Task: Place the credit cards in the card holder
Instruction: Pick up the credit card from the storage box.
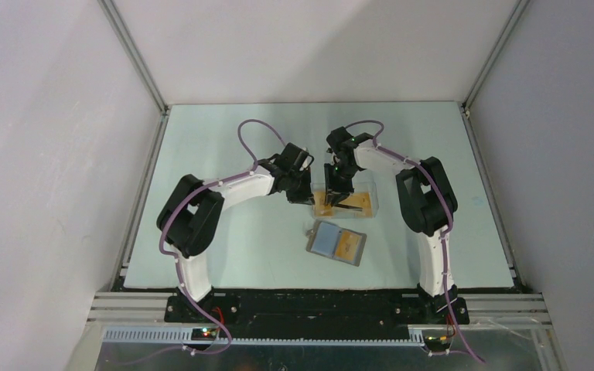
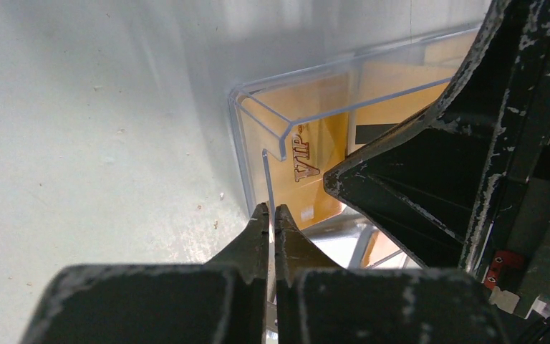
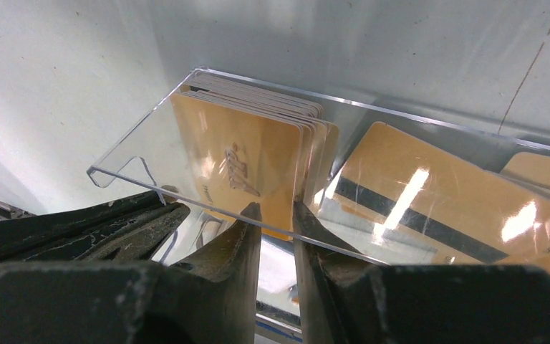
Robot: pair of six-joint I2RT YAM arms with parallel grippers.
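A clear plastic box (image 1: 356, 202) holds the orange-gold credit cards. A stack (image 3: 251, 154) of them stands on edge, and others (image 3: 430, 208), one with a dark stripe, lie flat. My left gripper (image 2: 272, 209) is shut on the box's thin left end wall. My right gripper (image 3: 273, 213) reaches into the box, its jaws a little apart at the stack's lower edge with nothing pinched. The grey card holder (image 1: 326, 239) lies open in front of the box, with an orange card (image 1: 349, 247) on its right half.
Both arms (image 1: 224, 193) (image 1: 421, 193) arch inward over the middle of the pale table (image 1: 240, 247). The right gripper's black fingers (image 2: 437, 179) fill the right side of the left wrist view. Grey walls close in the table on three sides.
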